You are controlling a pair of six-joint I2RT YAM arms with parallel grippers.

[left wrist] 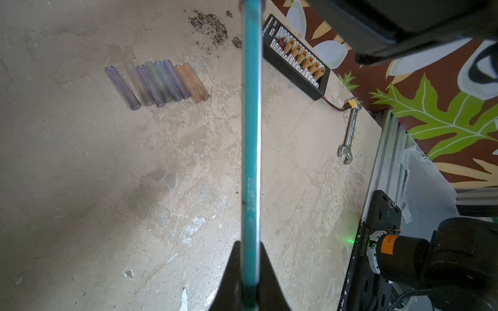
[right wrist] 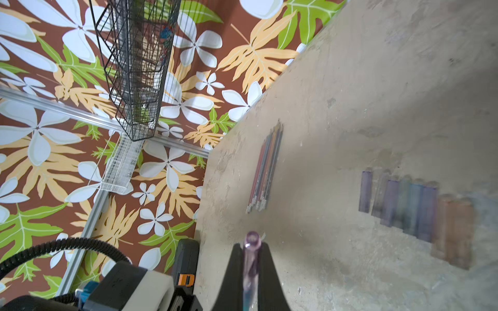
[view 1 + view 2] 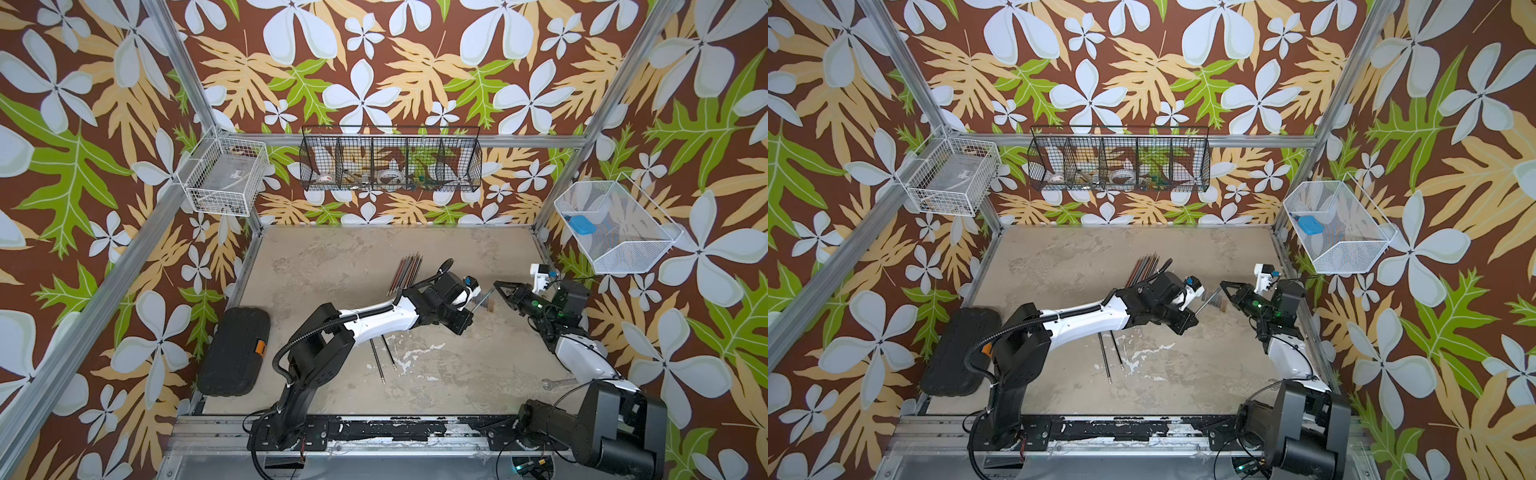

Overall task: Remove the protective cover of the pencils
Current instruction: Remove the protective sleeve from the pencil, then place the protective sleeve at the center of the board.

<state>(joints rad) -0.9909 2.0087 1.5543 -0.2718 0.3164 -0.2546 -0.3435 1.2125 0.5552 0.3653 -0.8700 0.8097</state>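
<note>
Teal pencil [image 1: 252, 121]: left end effector [image 1: 249, 245] clamps one; right end effector [image 2: 251, 246] clamps one cap [image 2: 252, 238]; eight caps [image 1: 161, 83] loose

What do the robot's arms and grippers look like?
Both have black joints and white shells. The left arm carries a black corrugated cable hose; the right arm shows a green light. The left gripper and right gripper have black tapering fingers.
</note>
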